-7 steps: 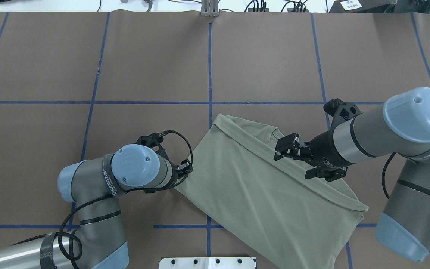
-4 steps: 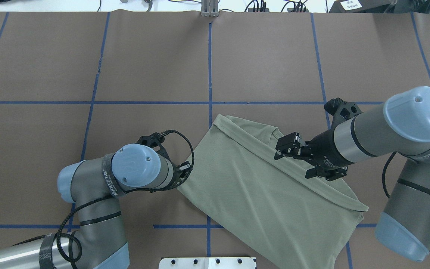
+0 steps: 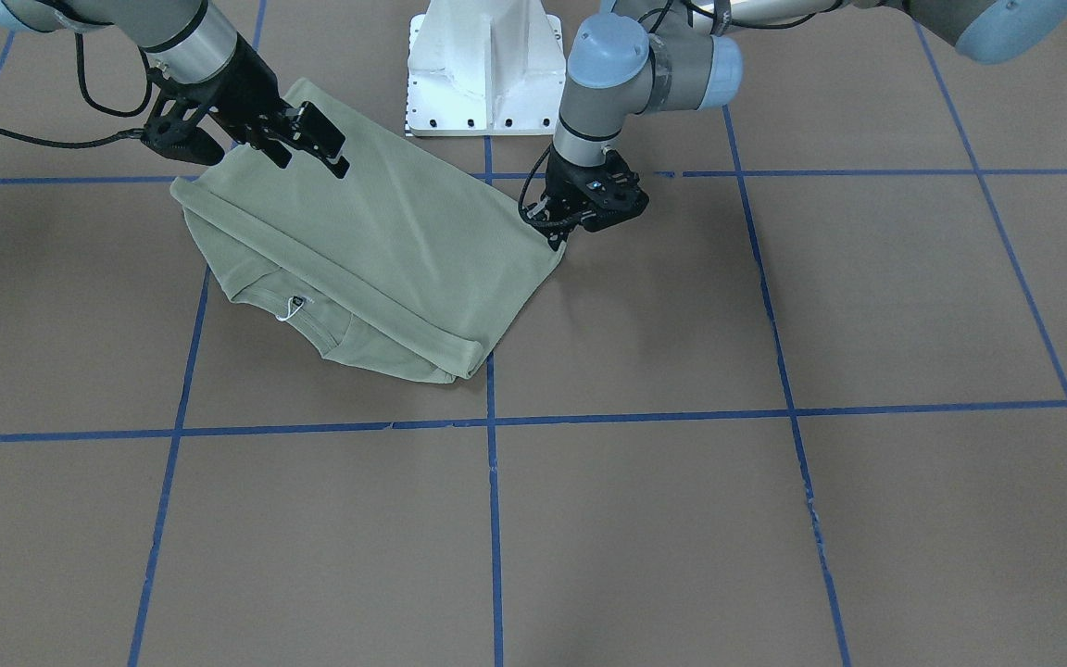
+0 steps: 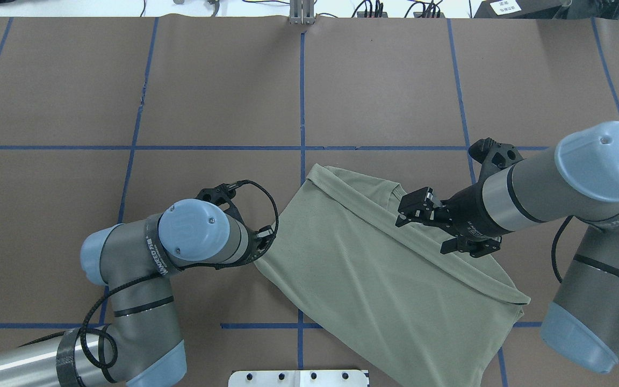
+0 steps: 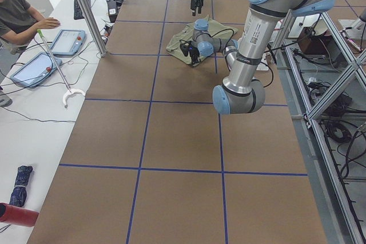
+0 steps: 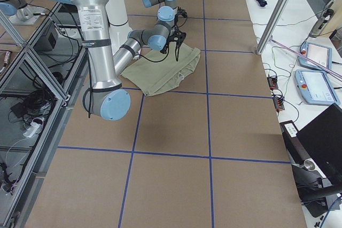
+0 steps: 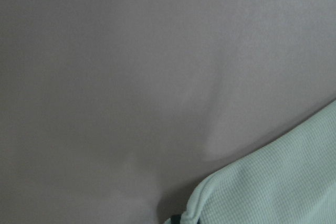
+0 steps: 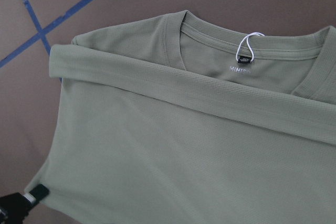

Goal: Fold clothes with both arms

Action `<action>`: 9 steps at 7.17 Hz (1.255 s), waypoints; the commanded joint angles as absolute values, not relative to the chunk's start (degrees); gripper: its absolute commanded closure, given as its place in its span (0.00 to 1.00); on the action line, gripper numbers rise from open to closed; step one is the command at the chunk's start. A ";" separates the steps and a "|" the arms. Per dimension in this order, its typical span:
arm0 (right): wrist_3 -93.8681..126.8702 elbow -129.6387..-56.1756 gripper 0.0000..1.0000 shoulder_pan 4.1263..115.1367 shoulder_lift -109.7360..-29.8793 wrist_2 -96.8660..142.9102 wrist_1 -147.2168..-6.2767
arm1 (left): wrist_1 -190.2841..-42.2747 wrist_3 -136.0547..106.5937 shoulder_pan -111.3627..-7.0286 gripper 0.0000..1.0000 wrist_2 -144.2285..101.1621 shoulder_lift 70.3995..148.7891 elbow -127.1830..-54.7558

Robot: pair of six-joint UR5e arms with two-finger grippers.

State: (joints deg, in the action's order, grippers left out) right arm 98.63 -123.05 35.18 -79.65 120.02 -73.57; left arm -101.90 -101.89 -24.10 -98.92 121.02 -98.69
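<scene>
Left gripper (image 3: 556,239): looks pinched shut on the shirt (image 4: 374,279) at its corner nearest the left arm (image 4: 127,258). The wrist view shows that corner raised a little off the table (image 4: 207,97), with a dark fingertip under it. Since a second ago this gripper has edged slightly away from the shirt's middle, taking the corner with it. Faint slanting creases now run across the cloth that were not there before. Judgement: it is tensioning the edge, so a fold is being set up but not yet made.

Right gripper (image 4: 422,231): jaws apart, holding nothing, hanging over the shirt just below the neckline. It has drifted a touch toward the far side of the table and has not come down. The right arm (image 4: 530,188) has no grip yet, so the two-arm fold can't start.

The shirt lies on the table just in front of the base (image 3: 483,65), mostly on the robot's right, with its hem end already folded up across the chest.

Counts:
- shirt: 1
- tag (image 8: 245,45): 1
- arms: 2
- grippers: 2
- base: 1
</scene>
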 commanded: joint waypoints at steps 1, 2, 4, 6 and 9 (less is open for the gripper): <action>98.17 -123.05 0.00 35.68 -79.63 118.92 -73.56 | -102.65 -95.82 -30.82 1.00 -98.79 123.38 -92.58; 98.09 -122.96 0.00 35.68 -79.63 118.31 -73.56 | -103.61 -93.63 -33.63 1.00 -98.79 125.75 -89.07; 97.38 -122.00 0.00 35.60 -79.19 117.77 -73.56 | -107.64 -85.48 -40.48 1.00 -98.79 128.48 -83.18; 97.29 -121.47 0.00 35.33 -79.10 117.69 -73.56 | -117.00 -79.64 -44.46 1.00 -98.70 134.97 -69.51; 97.29 -118.92 0.00 34.63 -78.75 116.29 -73.65 | -131.97 -78.05 -44.56 1.00 -95.98 145.60 -52.70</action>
